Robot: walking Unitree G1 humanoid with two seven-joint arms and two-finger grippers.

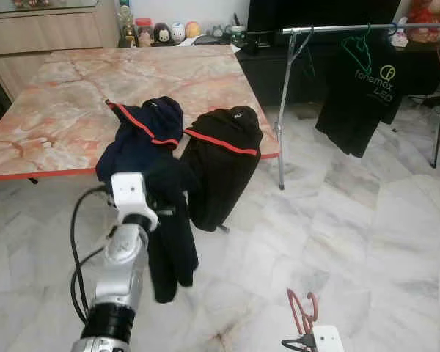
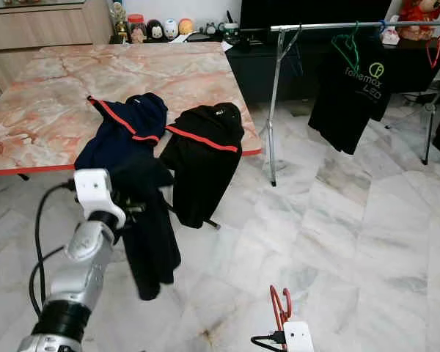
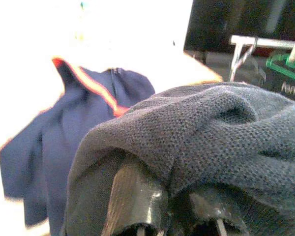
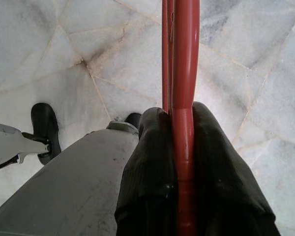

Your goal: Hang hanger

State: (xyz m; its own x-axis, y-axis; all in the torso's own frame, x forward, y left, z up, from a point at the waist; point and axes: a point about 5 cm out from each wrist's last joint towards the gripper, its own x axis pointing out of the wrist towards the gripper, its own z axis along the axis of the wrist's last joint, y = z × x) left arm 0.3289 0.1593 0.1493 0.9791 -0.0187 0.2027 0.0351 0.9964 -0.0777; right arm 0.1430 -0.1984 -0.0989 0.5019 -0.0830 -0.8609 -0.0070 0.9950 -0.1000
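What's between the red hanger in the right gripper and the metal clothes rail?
Bare marble floor, per the eye views. The right gripper pinches the red hanger; the metal clothes rail stands ahead.

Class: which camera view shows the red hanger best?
The right wrist view: the red hanger runs close-up, clamped between the right pincer fingers. Both eye views show just its red loop above the wrist, low in frame.
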